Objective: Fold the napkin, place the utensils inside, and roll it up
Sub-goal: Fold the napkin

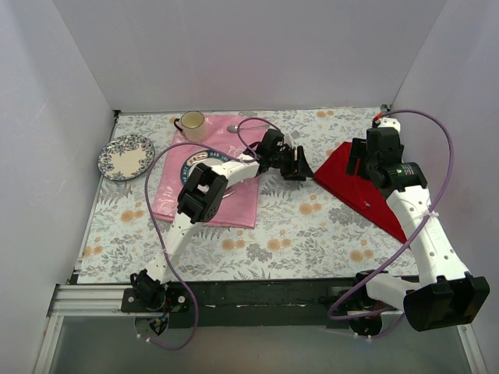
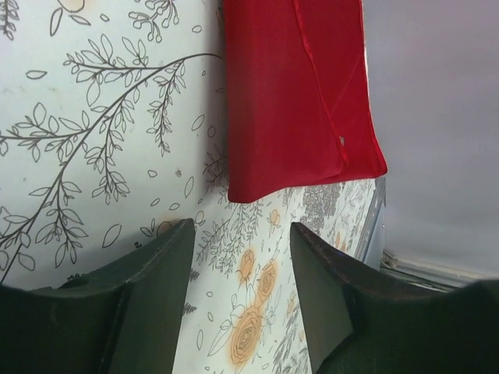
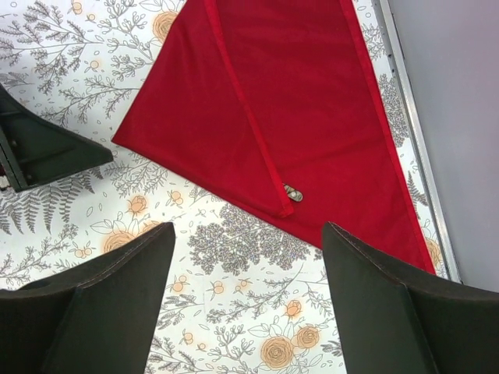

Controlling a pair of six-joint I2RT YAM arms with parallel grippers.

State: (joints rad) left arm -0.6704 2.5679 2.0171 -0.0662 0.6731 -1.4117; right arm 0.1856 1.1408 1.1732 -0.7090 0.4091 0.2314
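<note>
In the top view, the napkin [image 1: 362, 191] lies folded into a triangle on the right side of the floral table [image 1: 312, 226], one long edge running toward the right wall. The left gripper [image 1: 296, 165] reaches across the middle of the table and hovers just beside the napkin's left corner. Its hand is released and grasps nothing. The right gripper [image 1: 360, 164] hangs over the far part of the napkin, also released. On the left a pink cloth [image 1: 234, 199] is spread out, partly under the left arm. A cup [image 1: 191, 122] stands at its far corner, and a patterned plate [image 1: 125, 156] sits apart, nearer the left wall.

In the left wrist view, we see the two dark fingers [image 2: 148, 288] standing apart with only bare table between them. The napkin lies beyond the tips, not touching them, and its folded layers overlap. A small shiny speck [image 2: 341, 140] shows near one hem.

In the right wrist view, the wide-spread pads [image 3: 109, 296] frame bare table, so nothing is held. The napkin fills the upper part, its upper layer ending in a hemmed edge. The same shiny speck sits at that layer's tip. The napkin's right edge runs close along the table's border.
</note>
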